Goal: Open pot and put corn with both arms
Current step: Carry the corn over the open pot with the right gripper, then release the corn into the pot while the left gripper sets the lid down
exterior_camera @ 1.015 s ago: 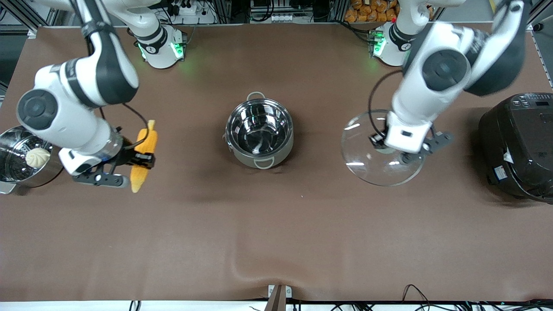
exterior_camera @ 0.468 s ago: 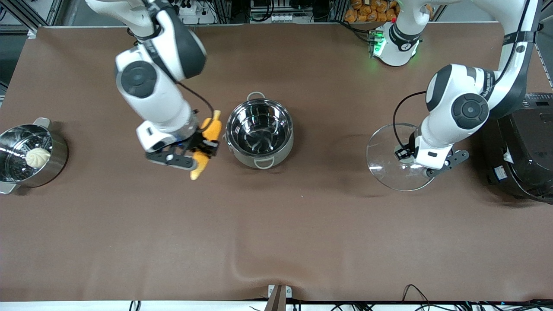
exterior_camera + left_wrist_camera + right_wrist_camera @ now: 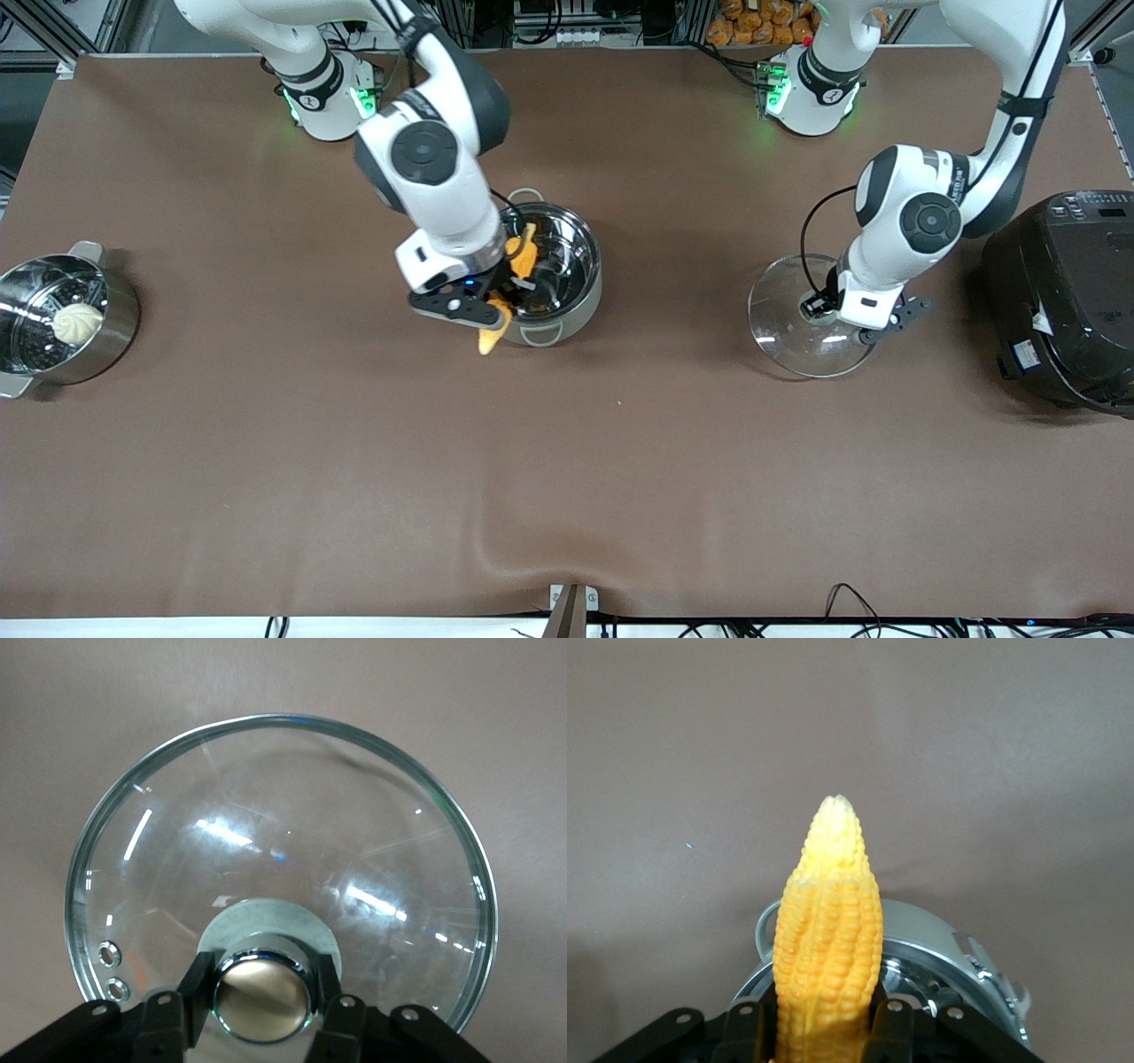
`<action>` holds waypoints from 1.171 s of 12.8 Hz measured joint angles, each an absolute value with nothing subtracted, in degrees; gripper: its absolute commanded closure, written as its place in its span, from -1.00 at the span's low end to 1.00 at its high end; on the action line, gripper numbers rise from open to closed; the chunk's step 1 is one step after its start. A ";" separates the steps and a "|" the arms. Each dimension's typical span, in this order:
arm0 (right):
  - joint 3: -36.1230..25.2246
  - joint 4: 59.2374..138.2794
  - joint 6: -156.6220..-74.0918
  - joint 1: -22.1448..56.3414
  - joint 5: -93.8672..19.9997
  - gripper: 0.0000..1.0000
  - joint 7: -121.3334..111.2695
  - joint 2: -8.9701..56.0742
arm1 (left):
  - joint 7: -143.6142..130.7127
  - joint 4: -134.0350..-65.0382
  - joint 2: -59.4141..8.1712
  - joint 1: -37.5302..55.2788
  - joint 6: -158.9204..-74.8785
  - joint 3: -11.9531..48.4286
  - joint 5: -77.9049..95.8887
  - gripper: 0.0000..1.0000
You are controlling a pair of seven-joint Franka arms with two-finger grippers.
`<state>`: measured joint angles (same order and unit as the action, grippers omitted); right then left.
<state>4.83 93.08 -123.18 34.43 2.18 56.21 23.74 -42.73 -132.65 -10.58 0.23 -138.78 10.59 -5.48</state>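
Brown matte cloth covers the table [image 3: 266,461], smooth apart from a soft ridge at the near edge. At the centre sits the pot [image 3: 567,301], round, mirror-bright stainless steel, 2 small loop handles, its mouth uncovered.

The right gripper [image 3: 496,297] hangs over the pot's rim on the side toward the right arm's end of the table, and its black fingers [image 3: 890,1028] are clamped on the corn [image 3: 524,252]. In the right wrist view the corn [image 3: 828,930] stands straight out from between the jaws, rows of bumpy yellow-orange kernels tapering to a pale, blunt tip, with the pot [image 3: 921,948] showing just under it. From the front camera the cob lies slanted across the rim: one end over the shiny bowl, the other poking out past the near handle.

Over toward the left arm's end, the left gripper [image 3: 837,310] is closed tight on the coppery knob [image 3: 262,989] of the lid [image 3: 797,323], a clear glass dome with a steel-banded edge. The lid [image 3: 283,859] is well apart from the pot, between it and the black cooker [image 3: 1063,301], big, rounded and glossy. Whether the lid touches the cloth, I cannot tell.

At the right arm's end stands the steamer pot [image 3: 111,328], steel with a perforated insert, 1 smooth white bun [image 3: 77,322] inside.
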 measured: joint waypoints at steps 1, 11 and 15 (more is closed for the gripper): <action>4.84 93.06 -123.21 35.31 2.95 0.56 57.74 24.23 | -42.73 -134.14 -10.57 0.19 -140.20 10.59 -5.48 1.00; 4.81 96.67 -122.72 38.01 3.80 0.55 58.51 24.52 | -42.73 -140.53 -10.57 0.10 -147.47 10.67 -5.48 1.00; 4.83 99.27 -123.59 40.03 3.87 0.52 58.50 23.87 | -42.73 -140.93 -10.57 0.01 -148.25 10.67 -5.48 -0.44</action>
<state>4.83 99.27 -123.59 40.03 3.87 58.50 23.87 -42.73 -140.93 -10.57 0.01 -148.25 10.67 -5.48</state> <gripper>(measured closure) 0.665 0.498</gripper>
